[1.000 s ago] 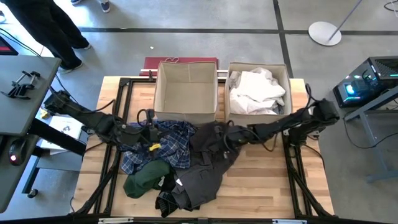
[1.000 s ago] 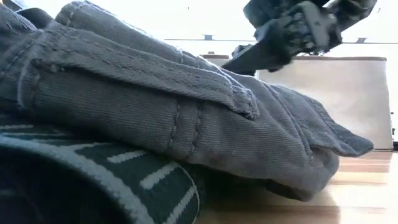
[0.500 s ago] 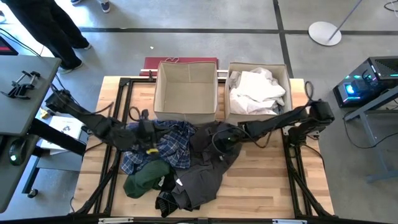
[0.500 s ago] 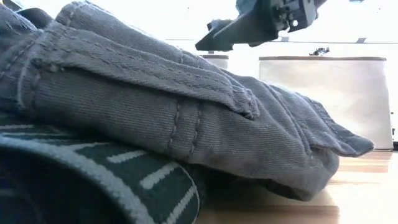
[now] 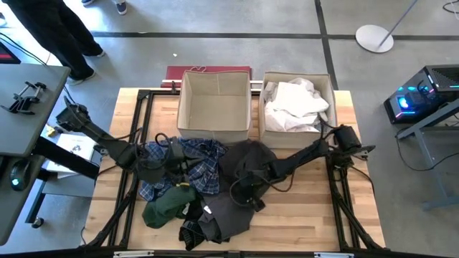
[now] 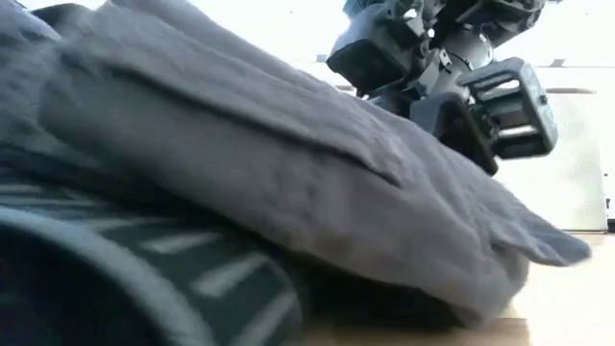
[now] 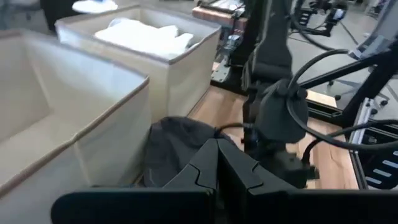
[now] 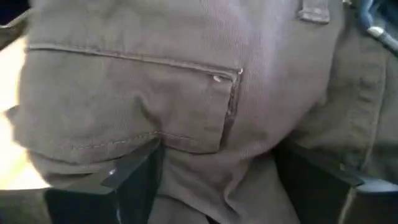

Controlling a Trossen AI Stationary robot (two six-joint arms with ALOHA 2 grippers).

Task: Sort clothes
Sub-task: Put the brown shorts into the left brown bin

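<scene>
High view: pile of clothes (image 5: 204,183) lies on the wooden table (image 5: 301,215) in front of two beige square fabric boxes; left box (image 5: 214,107) empty, right box (image 5: 297,104) holding white shirts (image 5: 295,99). Right gripper (image 5: 244,192) reaches low over the dark grey twill garment (image 5: 237,197), likely to pick it. Left gripper (image 5: 176,154) sits over the blue plaid shirt (image 5: 193,165).

Low view: grey garment fills the foreground; right gripper above it.

Left wrist view: fingers (image 7: 205,171) pressed together, holding nothing.

Right wrist view: fingers (image 8: 134,177) spread wide, straddling the pocket fabric, not yet closed.
</scene>
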